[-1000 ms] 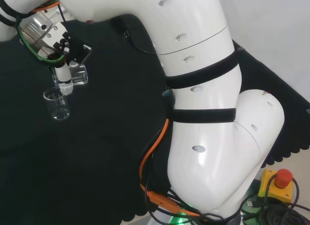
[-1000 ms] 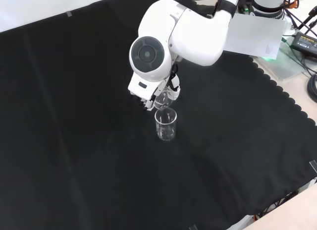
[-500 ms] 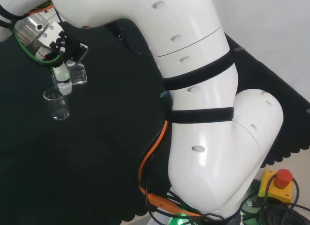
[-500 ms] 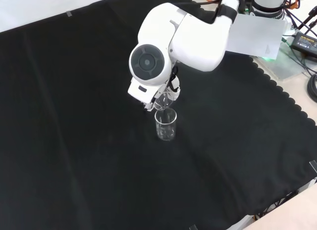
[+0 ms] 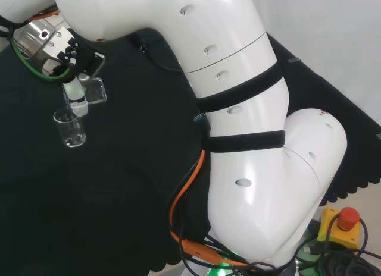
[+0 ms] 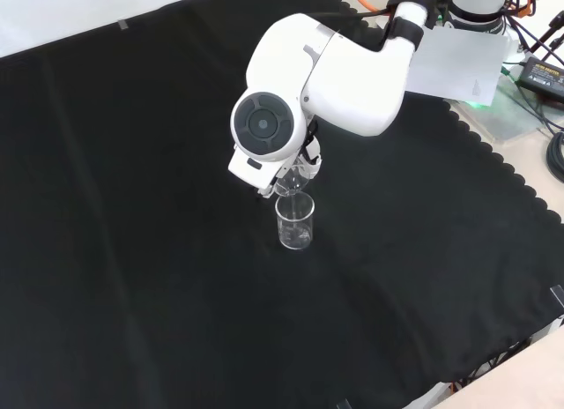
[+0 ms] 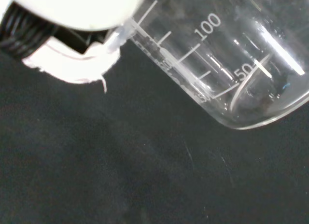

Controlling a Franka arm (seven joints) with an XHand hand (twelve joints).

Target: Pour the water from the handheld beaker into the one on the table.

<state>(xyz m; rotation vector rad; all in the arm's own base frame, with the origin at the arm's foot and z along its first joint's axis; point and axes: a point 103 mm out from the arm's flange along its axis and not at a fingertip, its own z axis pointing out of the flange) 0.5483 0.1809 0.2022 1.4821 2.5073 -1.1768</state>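
From my station I see the hand [image 5: 76, 88] up at the far left of the head view, its fingers [image 7: 82, 60] curled round the handheld beaker [image 5: 92, 90], which is clear glass and tipped well over on its side. In that view the handheld beaker's lower end sits just above the rim of the second beaker [image 5: 69, 128], which stands upright on the black cloth of the table [image 5: 119, 187]. I cannot tell whether the two rims touch.

In the front view the arm's big white link [image 6: 326, 70] with its round grey cap stands before most of the hand, so I only catch the tilted handheld beaker [image 6: 298, 173] poking out below it, leaning down toward the mouth of the standing beaker [image 6: 295, 222]. The standing beaker sits near the middle of the cloth, directly below the hand.

The wrist view gives me the handheld beaker [image 7: 222, 60] close and large, lying slanted across the frame with its graduation marks running along the wall and its rounded base toward the lower side. A white fingertip presses against the glass wall beside the scale. I can see a curved line inside near the base, but I cannot say whether it is a water edge or a reflection. Likewise, I cannot tell how much liquid the standing beaker holds.
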